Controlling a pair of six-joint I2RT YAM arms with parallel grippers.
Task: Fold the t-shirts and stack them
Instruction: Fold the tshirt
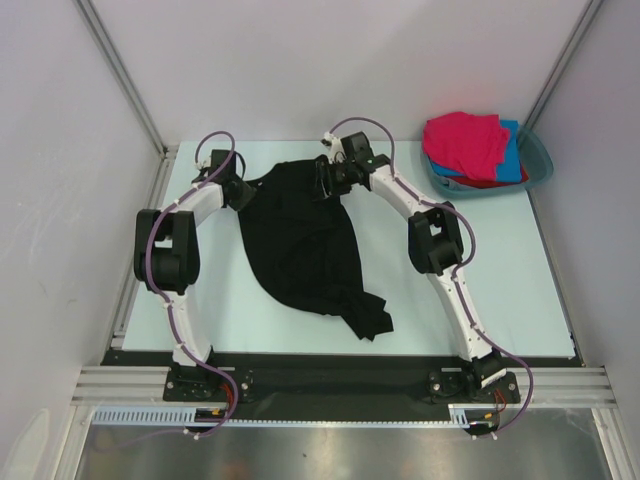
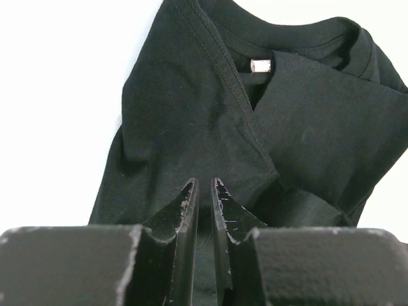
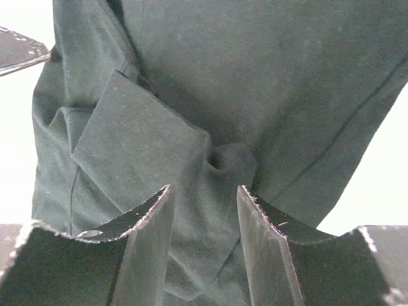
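The large black t-shirt (image 1: 300, 250) lies crumpled on the pale table, narrowing toward the near edge. My left gripper (image 1: 240, 192) is at its far left corner and my right gripper (image 1: 325, 180) is at its far right part. In the left wrist view the jaws (image 2: 204, 182) are nearly closed on black cloth (image 2: 191, 95), with the collar and label beyond. In the right wrist view the jaws (image 3: 204, 188) stand a little apart with a bunched, puckered fold of the shirt (image 3: 255, 76) between them. The magenta-pink shirt (image 1: 465, 140), blue shirt (image 1: 512, 160) and red shirt (image 1: 480, 181) lie piled at the back right.
The teal basin (image 1: 540, 165) holds the coloured shirts at the table's back right corner. Grey walls with metal rails stand on the left, back and right. A black strip runs along the near edge by the arm bases.
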